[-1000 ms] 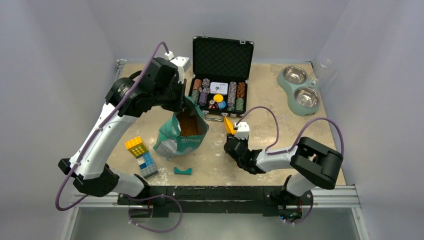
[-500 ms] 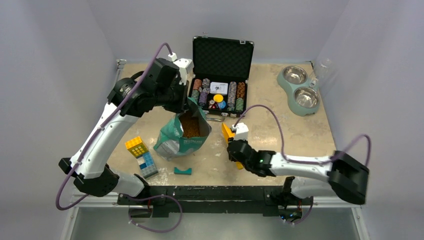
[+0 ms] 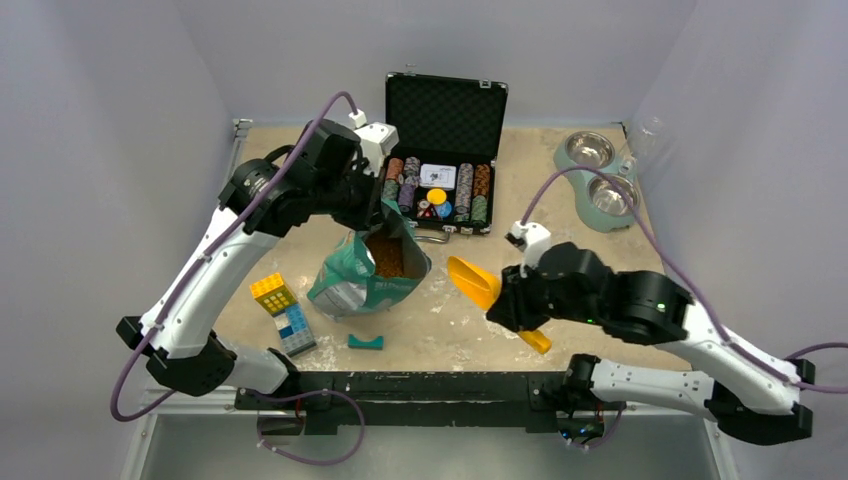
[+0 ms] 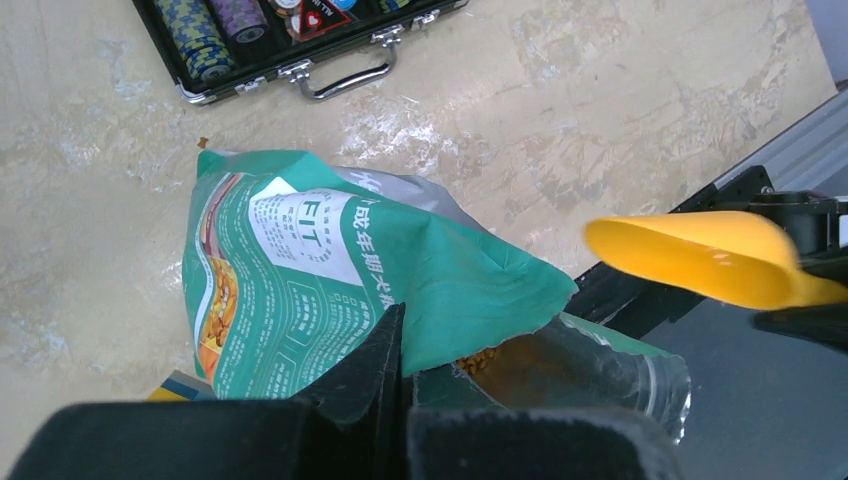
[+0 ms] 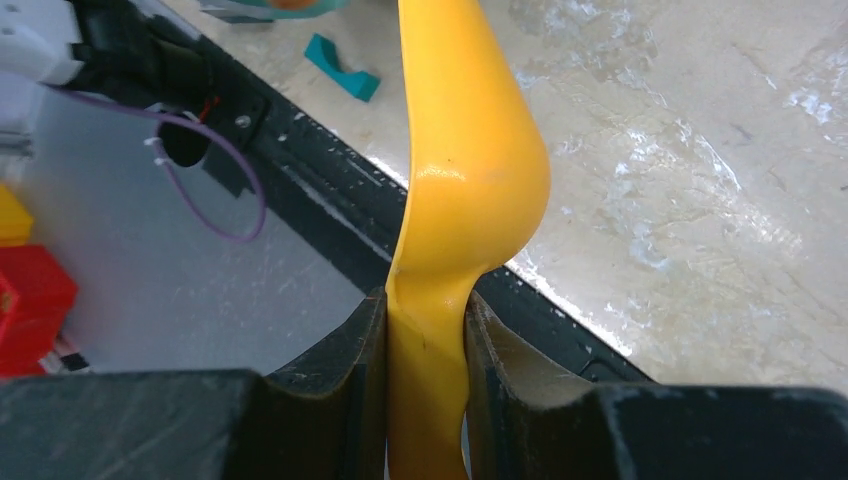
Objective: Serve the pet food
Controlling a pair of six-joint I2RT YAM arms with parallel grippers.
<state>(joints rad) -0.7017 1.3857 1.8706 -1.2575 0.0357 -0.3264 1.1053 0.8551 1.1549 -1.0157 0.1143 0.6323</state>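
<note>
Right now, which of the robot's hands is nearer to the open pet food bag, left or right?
Left. The left hand pinches the top edge of the pet food bag. The right hand, gripping the yellow scoop, stands apart, to the bag's right in the top view.

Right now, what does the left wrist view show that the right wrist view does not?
Only the left wrist view: the left gripper shut on the teal bag, the pet food inside, the chip case. Only the right wrist view: a teal block. Both: the yellow scoop in the right gripper and the table.
</note>
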